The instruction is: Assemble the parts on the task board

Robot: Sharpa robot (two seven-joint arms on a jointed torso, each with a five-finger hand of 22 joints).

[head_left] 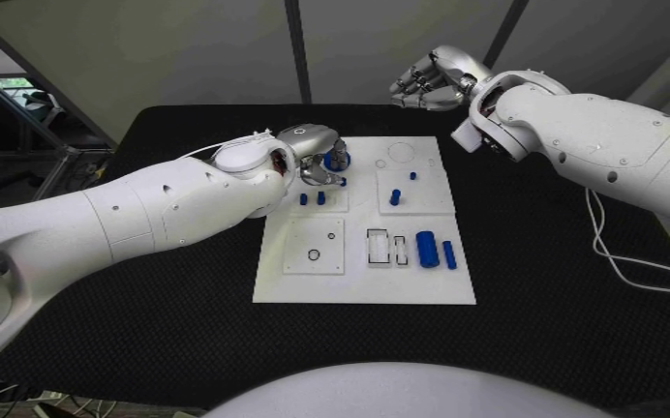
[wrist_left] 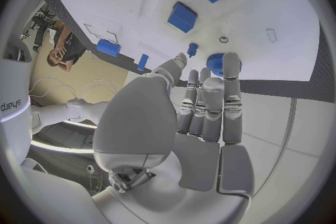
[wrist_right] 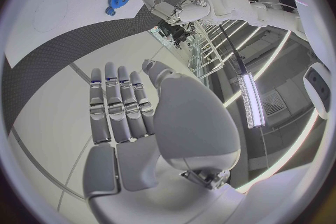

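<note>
We see the white task board (head_left: 363,283) lying in the middle of the black worktop (head_left: 167,312). The left hand (head_left: 310,139) is over the board's far left corner, its fingers bent, holding nothing; the fingertips are just beside a blue gear (wrist_left: 223,63). Two blue blocks (wrist_left: 183,16) stand on the board nearby. The right hand (head_left: 433,79) is raised beyond the board's far edge, well apart from it, and it is empty with straight fingers.
</note>
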